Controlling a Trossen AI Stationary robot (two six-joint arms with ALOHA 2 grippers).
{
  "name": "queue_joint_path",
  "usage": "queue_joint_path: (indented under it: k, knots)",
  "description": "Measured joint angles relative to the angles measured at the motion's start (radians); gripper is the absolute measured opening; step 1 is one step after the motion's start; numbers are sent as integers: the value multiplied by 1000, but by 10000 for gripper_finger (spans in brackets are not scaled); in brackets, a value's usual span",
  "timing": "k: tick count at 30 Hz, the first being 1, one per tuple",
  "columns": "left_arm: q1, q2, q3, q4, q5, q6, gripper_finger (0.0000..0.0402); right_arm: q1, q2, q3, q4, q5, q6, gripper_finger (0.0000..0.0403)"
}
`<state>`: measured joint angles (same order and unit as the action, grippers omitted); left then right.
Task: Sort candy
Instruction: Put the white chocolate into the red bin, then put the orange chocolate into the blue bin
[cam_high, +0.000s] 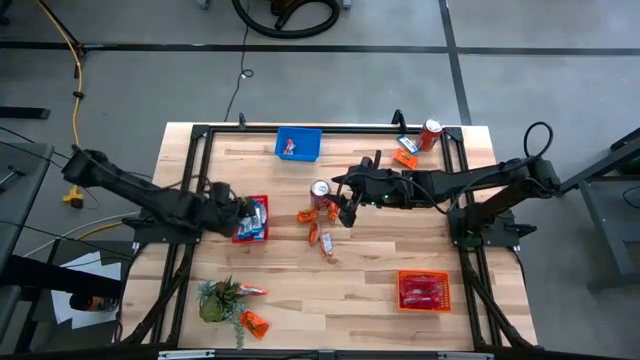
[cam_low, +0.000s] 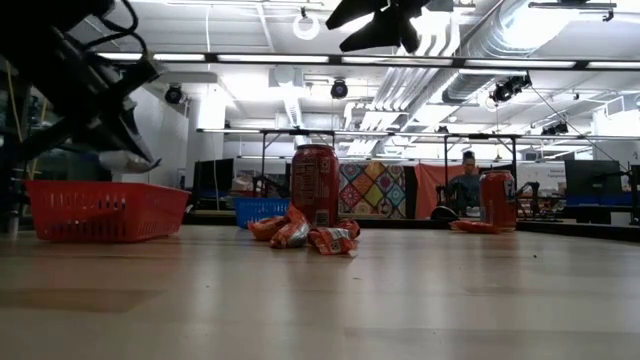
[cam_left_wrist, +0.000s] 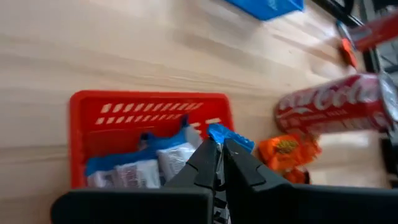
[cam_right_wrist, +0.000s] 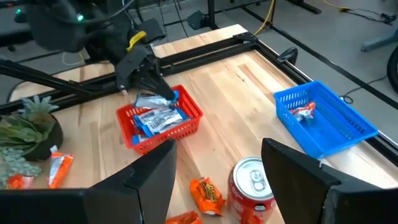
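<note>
While its slim dark fingers pinch a crinkly blue-and-white packet (cam_left_wrist: 229, 134), the left gripper (cam_high: 243, 213) hangs over the slotted red plastic basket (cam_high: 262, 203) at nine o'clock. Spread wide and empty, the right gripper (cam_high: 345, 209) hovers above glossy orange candy (cam_high: 309, 214) beside a can (cam_high: 320, 193) mid-table.

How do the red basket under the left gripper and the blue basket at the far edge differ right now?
The red basket holds a pile of blue-and-white candy packets; the blue basket holds just one small packet. The left gripper, shut on a blue packet, hangs over the red basket; no gripper is near the blue basket. Both are small slotted plastic baskets sitting flat on the table.
</note>
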<state>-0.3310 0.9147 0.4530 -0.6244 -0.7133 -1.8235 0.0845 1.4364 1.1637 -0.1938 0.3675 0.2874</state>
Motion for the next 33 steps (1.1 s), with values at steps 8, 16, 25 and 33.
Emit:
queue_joint_path:
  k: [8,16,25,33]
  knots:
    - [-45,103,0,0,19,-81,2,0,0,0,-9,3,0,231]
    - [-45,90,0,-7,17,-46,47,0,0,0,-22,4,0,231]
    - [-45,6,0,-6,13,20,124,0,1,0,-49,4,26,231]
    - [-45,-182,0,158,-154,174,166,0,-2,0,27,-36,28,231]
